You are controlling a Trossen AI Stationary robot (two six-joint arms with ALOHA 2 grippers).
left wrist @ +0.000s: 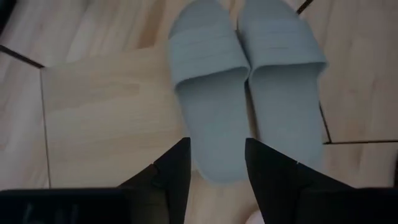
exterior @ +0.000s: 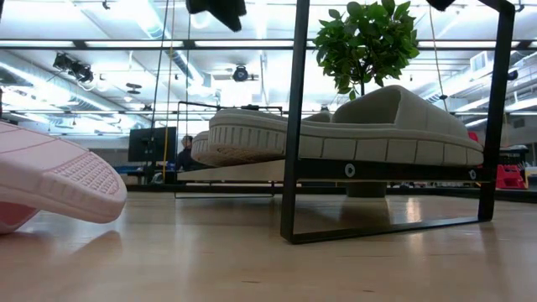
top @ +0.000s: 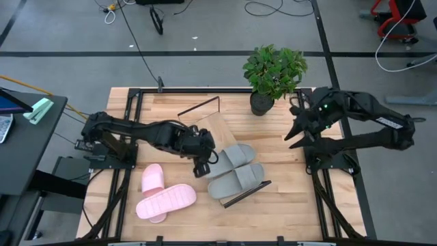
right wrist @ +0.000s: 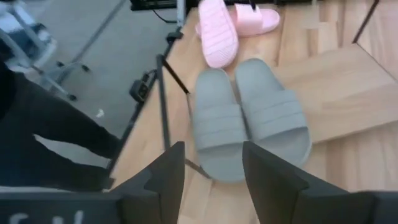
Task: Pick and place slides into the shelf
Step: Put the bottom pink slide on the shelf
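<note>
Two grey slides [top: 237,156] [top: 235,180] lie side by side, soles down, on the near half of the light-wood shelf board [top: 213,126]. The board runs slantwise across the table and has black wire frames at both ends. Two pink slides [top: 151,179] [top: 166,202] lie on the tabletop at the near left, close against each other. My left gripper [top: 203,164] is open above the left end of the grey slides. In the left wrist view [left wrist: 217,171] one grey slide's end [left wrist: 214,155] shows below, between the fingers. My right gripper [top: 292,135] is open and empty, right of the shelf.
A potted plant [top: 273,72] stands at the far edge, just beyond my right gripper. The shelf's near wire frame [top: 246,193] and far wire frame [top: 198,106] stick out from the board. The far half of the board [left wrist: 106,112] is bare.
</note>
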